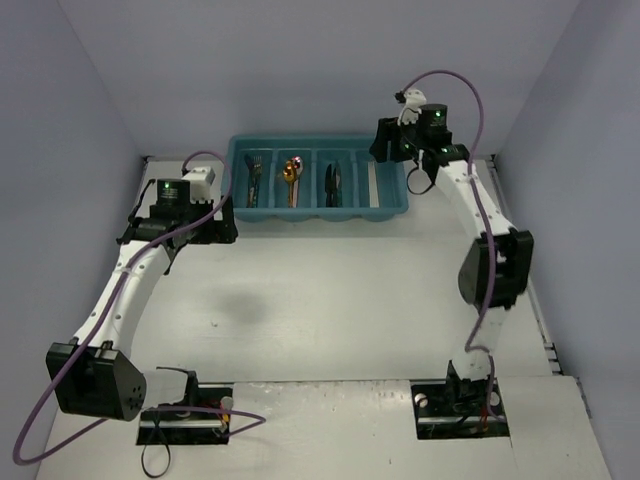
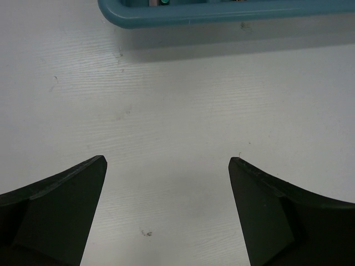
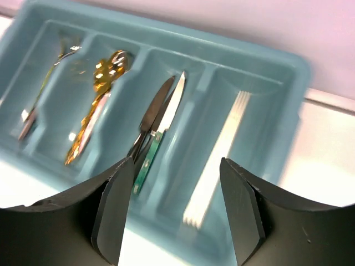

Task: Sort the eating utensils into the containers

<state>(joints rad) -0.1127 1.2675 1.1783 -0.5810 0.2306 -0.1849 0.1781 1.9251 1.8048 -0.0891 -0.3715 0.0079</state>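
The right gripper (image 3: 175, 183) hung at the tray's (image 3: 288, 83) right end, jaws apart and empty. Just ahead, the sticks (image 3: 219, 160) lay lengthwise in the end compartment. The left gripper (image 2: 166, 166), also apart, hung over the table (image 2: 177, 100).

Lab cell: plain walls (image 1: 300, 60) around white table (image 1: 330, 300).

Bright, even overhead light fills the white desk (image 1: 330, 300), with one faint grey shadow left of centre. The teal tray (image 2: 222, 14) casts a soft shadow band beneath its rim; the right wrist view is blurred, glare glinting on the gold spoons (image 3: 105, 77).
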